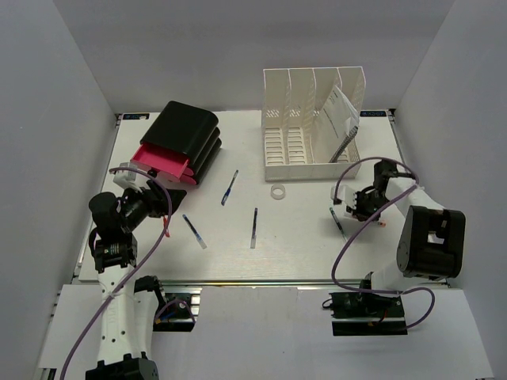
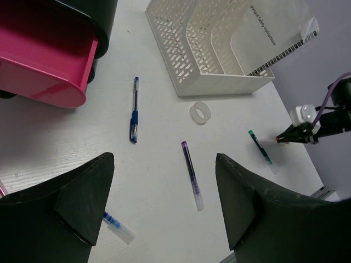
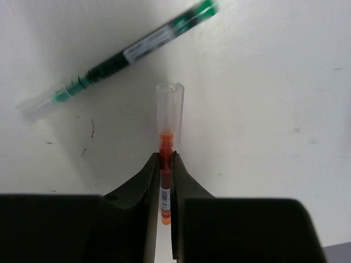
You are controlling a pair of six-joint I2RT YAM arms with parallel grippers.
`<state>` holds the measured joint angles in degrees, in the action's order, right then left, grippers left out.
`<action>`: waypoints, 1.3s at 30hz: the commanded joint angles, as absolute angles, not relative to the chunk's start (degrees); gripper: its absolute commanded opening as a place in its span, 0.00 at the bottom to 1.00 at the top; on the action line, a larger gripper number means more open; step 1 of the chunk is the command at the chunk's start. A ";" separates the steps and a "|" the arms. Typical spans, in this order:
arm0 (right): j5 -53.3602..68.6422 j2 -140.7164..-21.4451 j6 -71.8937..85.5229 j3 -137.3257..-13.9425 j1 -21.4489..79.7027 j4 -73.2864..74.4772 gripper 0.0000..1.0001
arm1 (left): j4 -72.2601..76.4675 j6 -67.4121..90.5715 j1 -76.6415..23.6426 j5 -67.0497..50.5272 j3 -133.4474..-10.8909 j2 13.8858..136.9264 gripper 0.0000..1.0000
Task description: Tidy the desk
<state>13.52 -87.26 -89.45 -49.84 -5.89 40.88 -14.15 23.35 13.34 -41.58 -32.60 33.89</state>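
White desk filling grey-walled enclosure; right gripper clamped on red pen just beside green pen at desk's right side; left gripper spread wide, empty, near pink drawer

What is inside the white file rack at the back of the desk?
A printed paper booklet leans in the rightmost slot of the file rack. The other slots look empty, though the dividers hide parts of their floors.
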 commanded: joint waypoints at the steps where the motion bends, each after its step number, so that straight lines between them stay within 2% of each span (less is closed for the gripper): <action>1: 25.56 -84.82 -79.94 -59.83 -5.10 52.80 0.00 | -13.71 22.68 13.62 -41.93 -32.70 33.66 0.84; 3: 30.22 -84.03 -76.66 -64.49 -4.05 54.66 0.00 | -13.54 22.59 13.62 -41.84 -32.70 33.58 0.84; 7: 36.02 -78.42 -66.22 -65.21 1.65 51.17 0.00 | -13.18 22.76 13.62 -41.92 -32.43 33.92 0.84; 14: 35.16 -79.71 -44.70 -75.04 19.73 40.02 0.00 | -13.44 22.15 13.62 -41.05 -32.69 35.42 0.84; 17: 33.05 -83.57 -34.86 -82.07 27.12 35.96 0.00 | -14.06 21.88 13.62 -39.38 -32.70 35.33 0.84; 22: 27.79 -94.73 -25.59 -97.44 34.00 31.82 0.00 | -17.04 21.36 13.62 -34.38 -33.48 35.07 0.84; 29: 23.47 -113.43 -16.09 -123.44 42.88 29.62 0.00 | -21.96 22.23 13.62 -20.51 -35.06 31.64 0.83; 39: 18.55 -120.75 -8.18 -125.40 51.59 4.85 0.00 | -26.28 23.91 14.15 -10.82 -36.21 28.39 0.84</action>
<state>20.82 -120.44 -11.92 -122.48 50.09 16.86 -24.43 23.24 13.78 -15.20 -33.85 29.76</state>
